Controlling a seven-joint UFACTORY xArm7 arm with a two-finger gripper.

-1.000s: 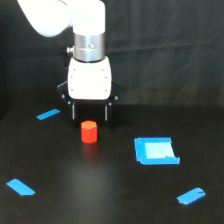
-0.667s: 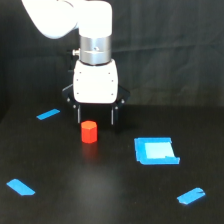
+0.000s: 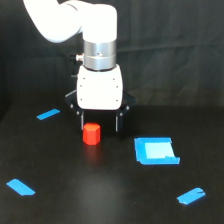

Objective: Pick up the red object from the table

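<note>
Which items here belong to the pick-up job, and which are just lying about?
Job:
red object
gripper, open, above and behind it
table

Lying about:
blue square
blue tape strips

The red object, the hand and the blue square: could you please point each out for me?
red object [image 3: 91,134], exterior view, middle of its front face.
hand [image 3: 99,125], exterior view, midway between its two dark fingertips.
blue square [image 3: 156,150], exterior view, its pale centre.
</note>
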